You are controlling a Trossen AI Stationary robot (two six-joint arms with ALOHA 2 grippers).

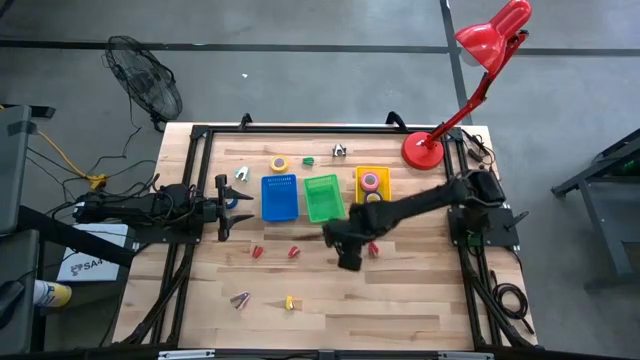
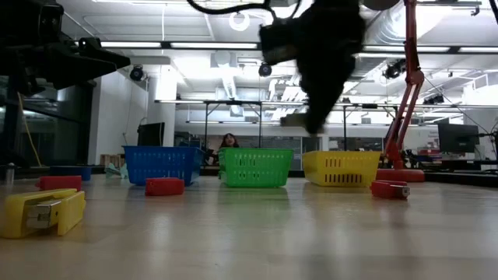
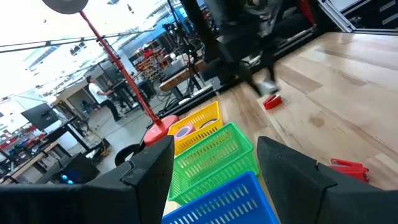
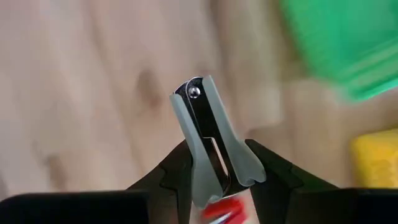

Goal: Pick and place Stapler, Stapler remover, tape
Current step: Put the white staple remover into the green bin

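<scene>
Holding a grey, claw-shaped staple remover (image 4: 211, 140) between its two dark fingers, your right end effector (image 1: 348, 258) hangs above the pale wooden surface (image 1: 400, 300), just in front of the green slatted plastic bin (image 1: 323, 197); the right wrist view shows the jaws clamped on the remover's waist, its riveted end pointing away. Your left end effector (image 1: 222, 210) waits at the surface's left edge beside the blue slatted plastic bin (image 1: 279, 197), fingers apart and holding nothing.

You appear to be early to midway through the sort. A pink and a blue-purple ring of tape (image 1: 371, 181) already sit inside the yellow slatted plastic bin (image 1: 372, 175), while the blue and green bins look bare as far as the overhead view shows. Much is left: a yellow tape roll (image 1: 279, 164) lies behind the blue bin, a small green item (image 1: 308, 160) and another grey remover (image 1: 340, 151) rest near the far edge, and a further grey piece (image 1: 242, 174) lies near the blue bin's corner. In front of the bins, three small red staplers (image 1: 256, 252) are scattered on the wood, with a yellow stapler (image 1: 290, 302) and a grey-and-red piece (image 1: 240, 299) nearer the front edge.

The step in hand seems to be carrying the remover to a bin; which bin it belongs in, you cannot tell from here.
</scene>
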